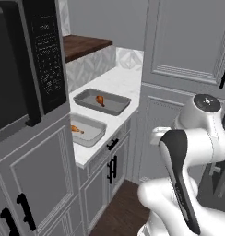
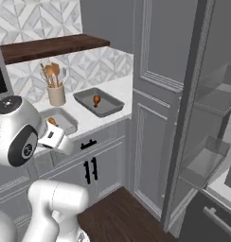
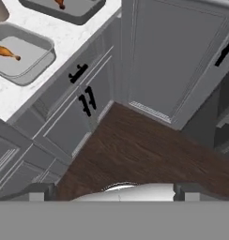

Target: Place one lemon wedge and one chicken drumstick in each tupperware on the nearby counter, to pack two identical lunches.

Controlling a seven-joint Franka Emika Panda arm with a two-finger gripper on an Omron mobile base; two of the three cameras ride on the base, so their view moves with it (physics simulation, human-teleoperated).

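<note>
Two grey tupperware trays stand on the white counter (image 1: 120,82). A chicken drumstick (image 1: 100,100) lies in the far tray (image 1: 115,104), and a second drumstick (image 1: 77,129) lies in the near tray (image 1: 94,132). The hand view has the near tray (image 3: 31,60) with its drumstick (image 3: 7,52) at the upper left, and the far tray (image 3: 75,18) at the top edge. My gripper (image 3: 114,192) is open and empty. It hangs over the wooden floor in front of the counter's cabinets, well away from both trays. Lemon wedges are out of view.
A black microwave (image 1: 36,60) is built in to the left of the counter. A utensil holder (image 2: 56,94) stands behind the trays, under a dark wooden shelf (image 2: 51,46). A tall grey cabinet (image 1: 179,69) closes off the counter's right end. An open refrigerator (image 2: 212,118) sits at far right.
</note>
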